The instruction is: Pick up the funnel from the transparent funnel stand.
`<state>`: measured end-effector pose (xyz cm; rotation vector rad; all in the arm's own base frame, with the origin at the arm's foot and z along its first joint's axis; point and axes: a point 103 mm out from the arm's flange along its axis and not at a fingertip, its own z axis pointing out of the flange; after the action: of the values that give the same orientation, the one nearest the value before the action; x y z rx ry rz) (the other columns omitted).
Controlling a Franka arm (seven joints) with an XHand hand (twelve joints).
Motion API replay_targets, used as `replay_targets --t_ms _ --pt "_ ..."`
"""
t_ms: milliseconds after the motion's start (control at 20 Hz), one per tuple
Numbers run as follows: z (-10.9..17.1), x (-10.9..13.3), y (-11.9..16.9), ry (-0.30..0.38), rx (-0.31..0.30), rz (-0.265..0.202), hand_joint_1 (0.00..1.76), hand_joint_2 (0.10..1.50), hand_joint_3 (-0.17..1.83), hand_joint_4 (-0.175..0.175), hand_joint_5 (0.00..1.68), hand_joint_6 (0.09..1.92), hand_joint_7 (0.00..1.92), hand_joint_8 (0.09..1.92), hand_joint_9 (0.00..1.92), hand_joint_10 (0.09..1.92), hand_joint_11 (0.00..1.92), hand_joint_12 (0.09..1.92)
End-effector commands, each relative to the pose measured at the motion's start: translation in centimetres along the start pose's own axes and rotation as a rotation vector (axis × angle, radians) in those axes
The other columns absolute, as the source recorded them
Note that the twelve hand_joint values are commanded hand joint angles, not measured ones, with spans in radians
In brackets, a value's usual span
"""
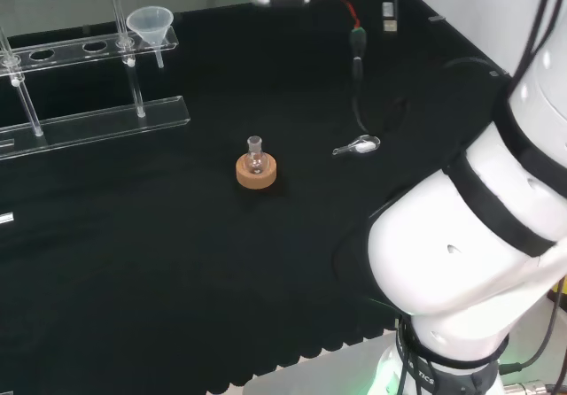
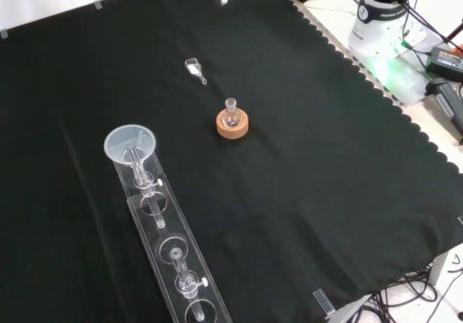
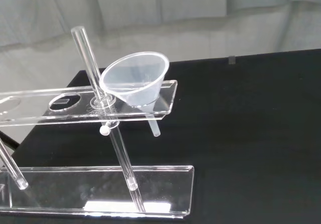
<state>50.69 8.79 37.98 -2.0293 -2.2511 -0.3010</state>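
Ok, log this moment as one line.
funnel: seated in end hole of clear stand, untouched | small flask: upright on cork ring, mid-cloth | pick-up: not yet done

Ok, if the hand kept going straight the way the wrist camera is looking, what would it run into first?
Most likely the funnel sitting in the end hole of the transparent funnel stand, with the stand's upright rod just beside it. Depth is hard to judge, so this is a best guess.

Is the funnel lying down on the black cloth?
No, the funnel sits upright in the end hole of the clear stand, above the cloth.
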Motion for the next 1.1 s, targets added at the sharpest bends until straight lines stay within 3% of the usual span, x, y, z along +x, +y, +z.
replay_targets --t_ms 50,600,750,850,950,1100 --pt "4.5 4.7 5.9 -0.07 0.047 -0.038 0.11 0.81 0.13 0.081 0.0 0.09 0.0 0.09 0.0 0.09 0.0 0.72" --pt "10.2 4.1 10.4 -0.074 0.158 -0.04 0.11 0.81 0.12 0.078 0.0 0.09 0.0 0.09 0.0 0.09 0.0 0.73" --pt "12.0 3.4 12.1 -0.083 0.22 -0.046 0.11 0.81 0.12 0.076 0.0 0.09 0.0 0.09 0.0 0.09 0.0 0.73" --pt "12.7 3.4 12.4 -0.105 0.233 -0.012 0.11 0.81 0.12 0.075 0.0 0.09 0.0 0.09 0.0 0.09 0.0 0.73" --pt "14.1 4.5 12.8 -0.141 0.253 -0.04 0.11 0.81 0.12 0.074 0.0 0.09 0.0 0.09 0.0 0.09 0.0 0.73" --pt "14.7 2.4 12.9 -0.129 0.29 -0.033 0.1 0.82 0.12 0.073 0.0 0.09 0.0 0.09 0.0 0.09 0.0 0.73"
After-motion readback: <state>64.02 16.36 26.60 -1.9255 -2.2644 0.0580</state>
